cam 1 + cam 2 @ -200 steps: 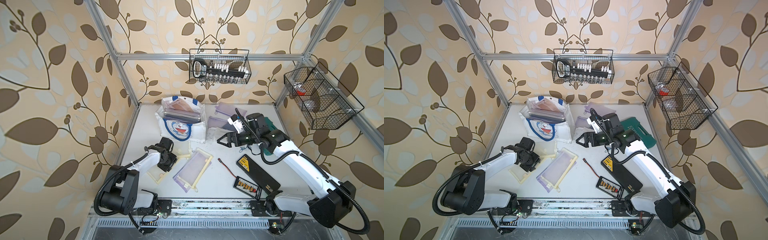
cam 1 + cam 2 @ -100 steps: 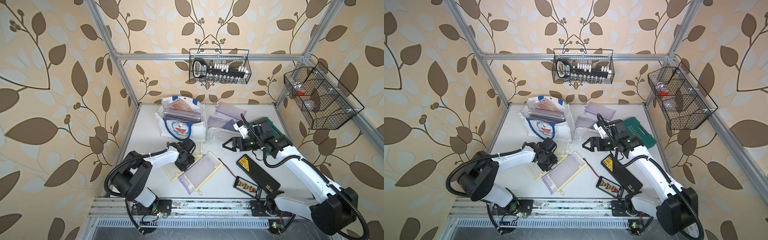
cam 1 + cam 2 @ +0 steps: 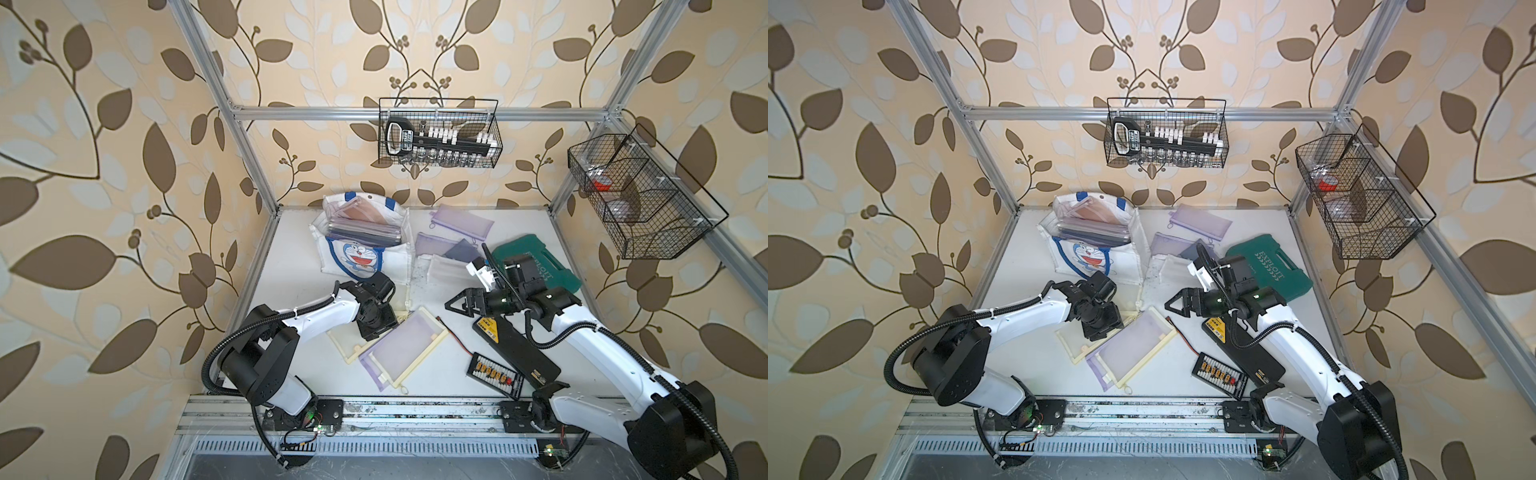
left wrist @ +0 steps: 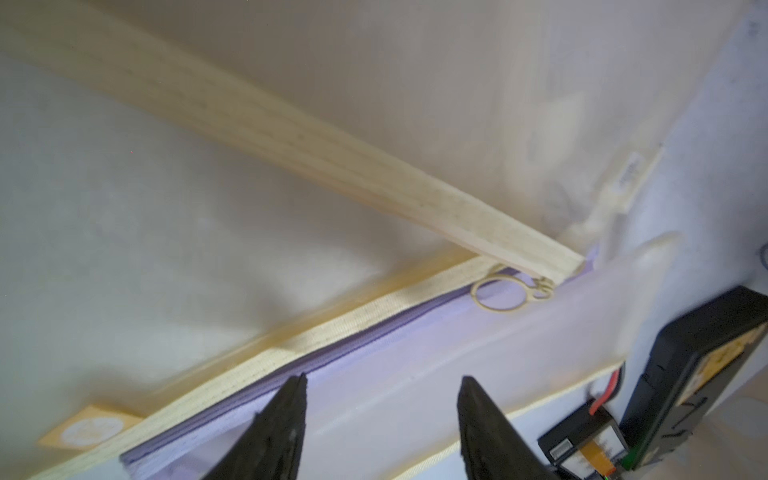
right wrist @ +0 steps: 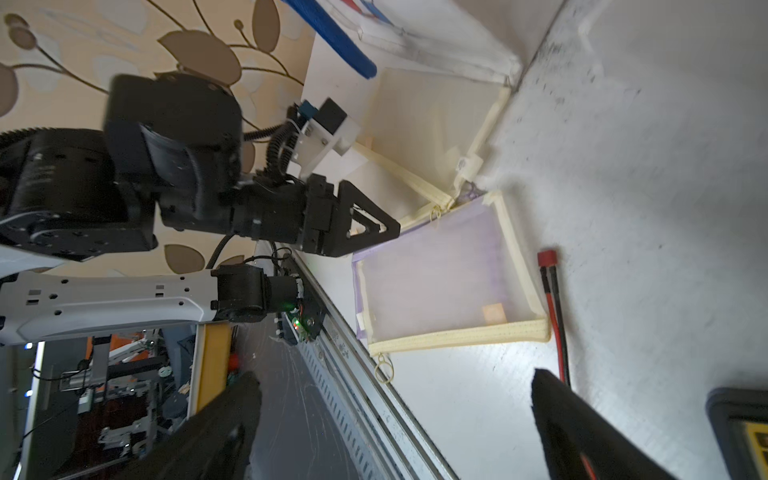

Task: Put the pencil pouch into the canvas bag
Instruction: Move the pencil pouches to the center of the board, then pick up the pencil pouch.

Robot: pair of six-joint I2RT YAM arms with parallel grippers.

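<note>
The white canvas bag (image 3: 365, 259) (image 3: 1096, 257) stands at the back left with several pouches in it. In front of it a purple mesh pencil pouch (image 3: 405, 349) (image 3: 1133, 345) (image 5: 440, 282) lies flat, overlapping a cream pouch (image 3: 347, 347). My left gripper (image 3: 376, 330) (image 3: 1100, 332) (image 4: 382, 384) is low over the purple pouch's (image 4: 415, 353) back-left edge by the zipper, jaws open and nothing pinched between them. My right gripper (image 3: 453, 305) (image 3: 1173, 305) (image 5: 397, 380) hovers wide open and empty to the pouch's right.
More pouches (image 3: 461, 220) lie at the back beside a green tool case (image 3: 540, 266). A black charger box (image 3: 515, 353), a balance board (image 3: 494, 374) and a red-black wire (image 3: 453, 338) lie front right. Wire baskets (image 3: 440, 133) (image 3: 640, 199) hang on the walls.
My left gripper slid right, dragging and turning the purple and cream pouches toward the table's middle, and its jaws have opened. My right gripper came a little toward the front, still open.
</note>
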